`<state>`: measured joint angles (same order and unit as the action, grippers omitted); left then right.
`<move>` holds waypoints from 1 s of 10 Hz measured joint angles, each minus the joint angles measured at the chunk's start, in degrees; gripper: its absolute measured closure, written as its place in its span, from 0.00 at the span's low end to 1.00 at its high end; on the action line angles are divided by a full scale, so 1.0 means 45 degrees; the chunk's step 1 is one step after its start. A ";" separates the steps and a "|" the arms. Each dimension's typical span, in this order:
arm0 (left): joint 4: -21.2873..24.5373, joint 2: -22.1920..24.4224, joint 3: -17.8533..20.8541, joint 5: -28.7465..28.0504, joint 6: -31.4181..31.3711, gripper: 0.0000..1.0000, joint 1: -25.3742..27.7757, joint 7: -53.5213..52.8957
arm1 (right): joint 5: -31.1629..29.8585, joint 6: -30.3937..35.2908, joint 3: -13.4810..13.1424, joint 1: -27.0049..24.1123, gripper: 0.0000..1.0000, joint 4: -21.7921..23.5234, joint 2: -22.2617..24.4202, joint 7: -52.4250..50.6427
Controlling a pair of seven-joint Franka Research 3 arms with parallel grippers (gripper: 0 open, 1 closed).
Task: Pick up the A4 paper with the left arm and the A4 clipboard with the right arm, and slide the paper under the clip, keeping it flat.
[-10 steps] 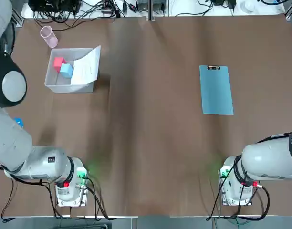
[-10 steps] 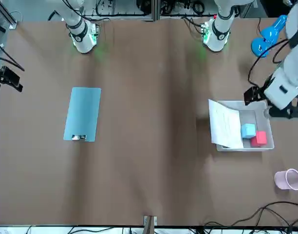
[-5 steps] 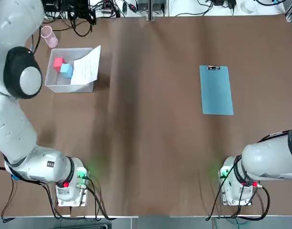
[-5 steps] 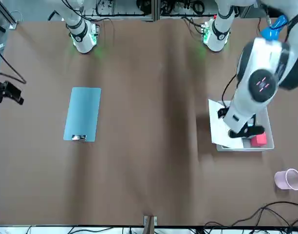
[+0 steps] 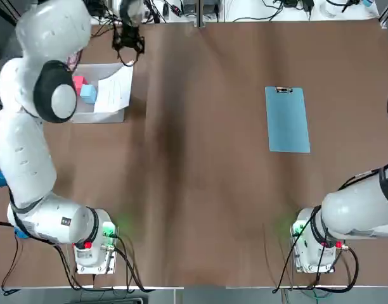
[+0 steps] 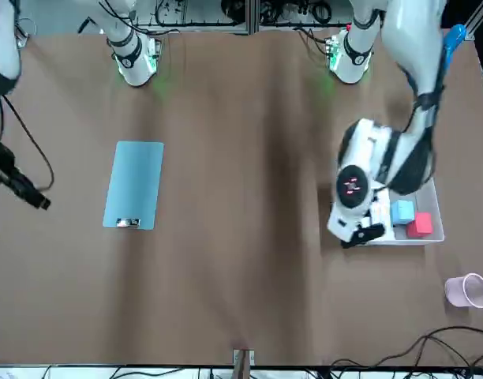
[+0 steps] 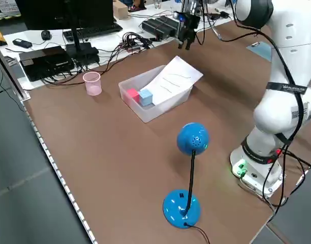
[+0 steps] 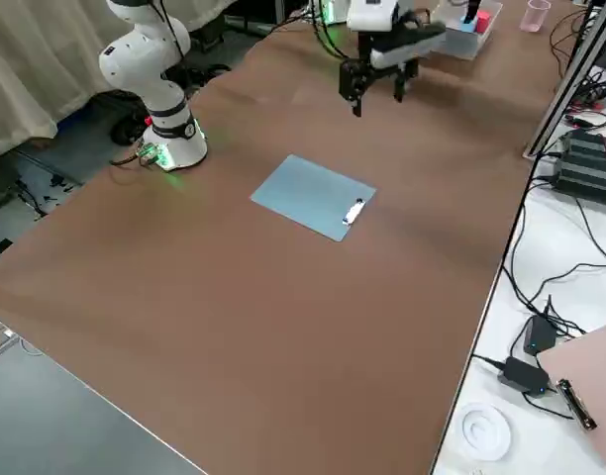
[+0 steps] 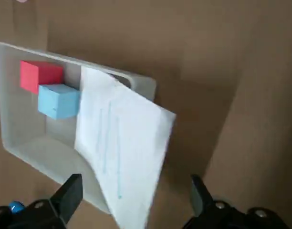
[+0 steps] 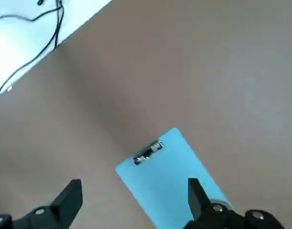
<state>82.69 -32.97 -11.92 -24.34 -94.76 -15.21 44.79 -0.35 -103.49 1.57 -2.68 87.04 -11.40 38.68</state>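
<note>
The left hand [image 9: 131,202], fingers spread, hangs above the paper [image 9: 122,157], which leans in a bin [image 9: 22,143] at the worktop's [image 5: 194,190] ten o'clock. The right hand [image 10: 134,202], also spread, hovers over the clipboard [image 5: 287,120] at two o'clock.

Robotics lab: 2 arms at brown table [image 5: 200,190], cables [image 7: 130,40], keyboard [image 7: 92,31] nearby

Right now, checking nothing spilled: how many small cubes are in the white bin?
2: a red cube and a light-blue cube, side by side in the bin beside the leaning A4 paper, which may hide more.
</note>
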 joint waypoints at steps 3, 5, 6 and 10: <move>0.0878 -0.0502 -0.0003 -0.1833 0.0057 0.07 -0.1115 0.0513 | 0.0000 -0.1625 0.0001 0.0163 0.02 0.1254 -0.0543 0.1983; 0.2091 -0.0514 0.0002 -0.3068 0.0063 0.12 -0.1205 0.0532 | 0.0000 -0.2527 0.0004 0.0225 0.01 0.2555 -0.0638 0.4217; 0.2539 -0.0510 0.0008 -0.3362 0.0055 0.14 -0.1200 0.0535 | 0.0000 -0.2749 0.0008 0.0279 0.02 0.2935 -0.0760 0.5302; 0.2967 -0.0494 0.0033 -0.3874 0.0052 0.37 -0.1109 0.0537 | 0.0027 -0.4694 0.0017 0.0585 0.03 0.4037 -0.1646 0.7445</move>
<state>96.04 -35.20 -11.77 -41.78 -94.53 -20.20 47.21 -0.23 -124.61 1.65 -0.05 105.21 -18.81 72.18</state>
